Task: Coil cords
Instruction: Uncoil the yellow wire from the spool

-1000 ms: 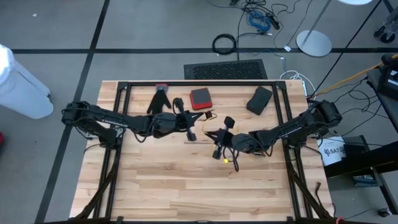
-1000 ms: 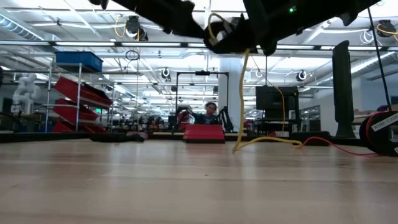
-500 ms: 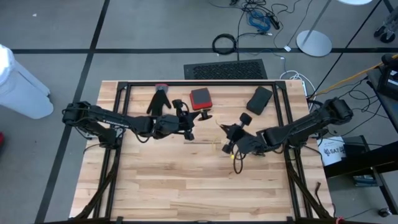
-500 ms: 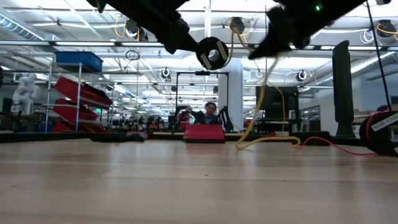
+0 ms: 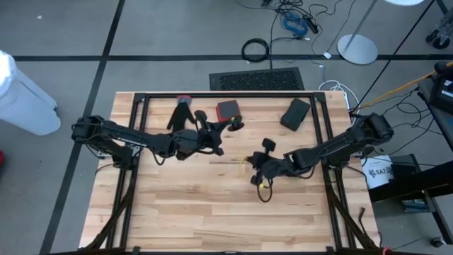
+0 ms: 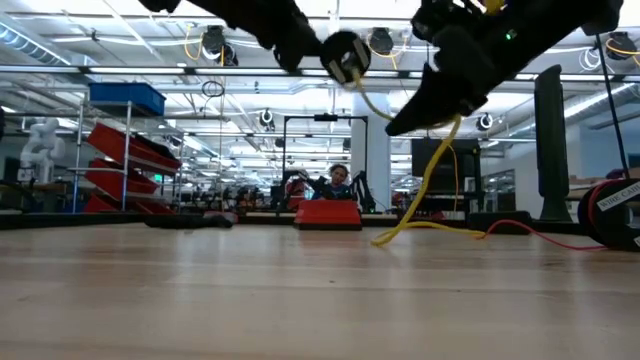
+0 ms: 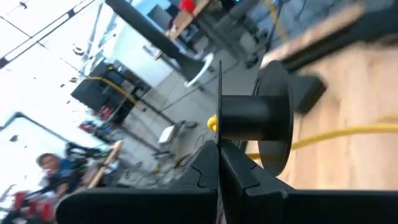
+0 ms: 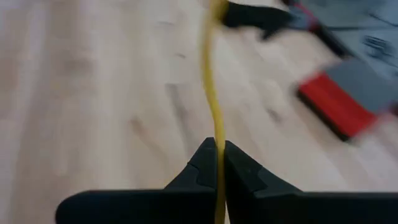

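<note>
While both of my arms hang over the back half of the wooden table (image 5: 212,212), my right gripper (image 8: 216,163) is clamped tight on the yellow cord (image 8: 211,93), which runs straight out from between the fingers across the boards. From above, that right gripper (image 5: 257,172) sits a little in front and to the right of the red box (image 5: 227,110), with a bit of yellow cord (image 5: 263,185) dangling below it toward the table's front. My left gripper (image 7: 219,163) is pinched closed on a black spool (image 7: 258,117), holding it by a thin flange, and the cord passes just behind the spool. Overhead, the left gripper (image 5: 225,128) is right in front of the red box, but well above it. Looking level across the table, the cord (image 6: 425,190) drops from my arms to the wood and trails off near the red box (image 6: 327,213).
</note>
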Robot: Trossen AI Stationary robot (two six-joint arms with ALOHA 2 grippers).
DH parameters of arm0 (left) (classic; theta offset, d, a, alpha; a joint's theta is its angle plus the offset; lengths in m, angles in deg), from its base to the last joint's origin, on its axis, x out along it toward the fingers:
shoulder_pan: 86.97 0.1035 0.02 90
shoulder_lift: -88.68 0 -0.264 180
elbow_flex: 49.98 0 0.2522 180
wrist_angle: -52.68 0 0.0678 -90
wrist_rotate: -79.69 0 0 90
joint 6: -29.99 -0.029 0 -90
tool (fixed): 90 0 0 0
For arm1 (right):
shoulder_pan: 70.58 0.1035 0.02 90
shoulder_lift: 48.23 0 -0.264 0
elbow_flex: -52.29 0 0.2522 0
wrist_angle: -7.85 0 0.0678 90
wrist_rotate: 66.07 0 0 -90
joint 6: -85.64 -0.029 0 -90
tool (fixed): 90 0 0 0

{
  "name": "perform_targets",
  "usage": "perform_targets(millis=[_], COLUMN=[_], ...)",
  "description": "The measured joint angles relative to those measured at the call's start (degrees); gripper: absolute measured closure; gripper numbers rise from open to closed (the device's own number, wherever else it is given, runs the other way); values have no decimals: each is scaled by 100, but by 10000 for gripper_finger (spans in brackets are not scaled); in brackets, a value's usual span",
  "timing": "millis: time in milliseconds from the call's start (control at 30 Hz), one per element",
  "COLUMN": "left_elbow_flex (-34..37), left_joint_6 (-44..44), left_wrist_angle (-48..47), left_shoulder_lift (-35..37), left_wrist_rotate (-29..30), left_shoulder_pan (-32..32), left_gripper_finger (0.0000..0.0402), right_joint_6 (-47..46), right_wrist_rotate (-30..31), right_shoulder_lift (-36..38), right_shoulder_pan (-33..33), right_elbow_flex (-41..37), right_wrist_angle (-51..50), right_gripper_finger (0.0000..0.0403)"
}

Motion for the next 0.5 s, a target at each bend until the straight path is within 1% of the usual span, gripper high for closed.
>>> perform_targets(millis=[100,233,300,367,433,500], left_elbow_flex=[0,-5,-7,-7,-7,-4], left_joint_6=[-290,-695,-878,-986,-1005,-971], left_wrist_angle=[-72,-72,-93,-78,-147,-301], left_shoulder_lift=[-214,-651,-871,-1070,-1208,-1255], left_wrist_rotate=[21,178,415,738,971,1150], left_shoulder_pan=[59,85,132,215,304,413], left_gripper_finger=[401,402,401,401,401,401], right_joint_6=[296,476,450,444,386,259], right_wrist_rotate=[-325,-487,-502,-680,-861,-907], right_shoulder_lift=[-57,-19,-9,-9,-9,-9], right_shoulder_pan=[7,0,4,-1,-7,5], right_elbow_flex=[0,2,2,0,0,0], right_wrist_angle=[477,705,695,632,627,560], right_gripper_finger=[403,403,403,401,397,392])
